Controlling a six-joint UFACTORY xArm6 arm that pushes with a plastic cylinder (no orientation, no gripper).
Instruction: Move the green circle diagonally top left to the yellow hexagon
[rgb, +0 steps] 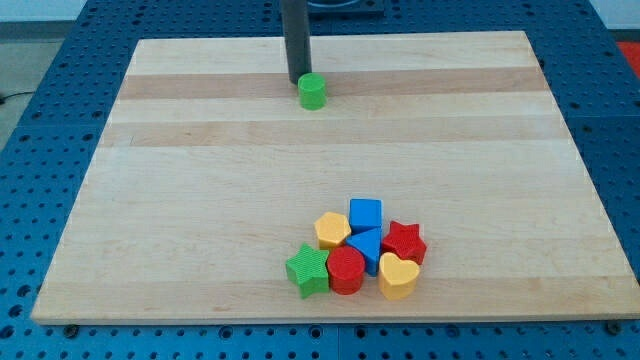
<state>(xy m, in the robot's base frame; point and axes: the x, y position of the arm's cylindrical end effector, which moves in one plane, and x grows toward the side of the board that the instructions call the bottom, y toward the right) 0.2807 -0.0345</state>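
The green circle (312, 91) stands alone near the view's top, a little left of centre, on the wooden board (200, 200). My tip (298, 80) is just left of it and slightly above, touching or almost touching its upper left side. The yellow hexagon (332, 229) lies far below, near the view's bottom, at the upper left of a cluster of blocks.
The cluster near the view's bottom holds a blue cube (365, 214), a blue block (366, 247), a red star (404, 241), a yellow heart (398, 276), a red circle (346, 270) and a green star (307, 270). Blue perforated table (40, 120) surrounds the board.
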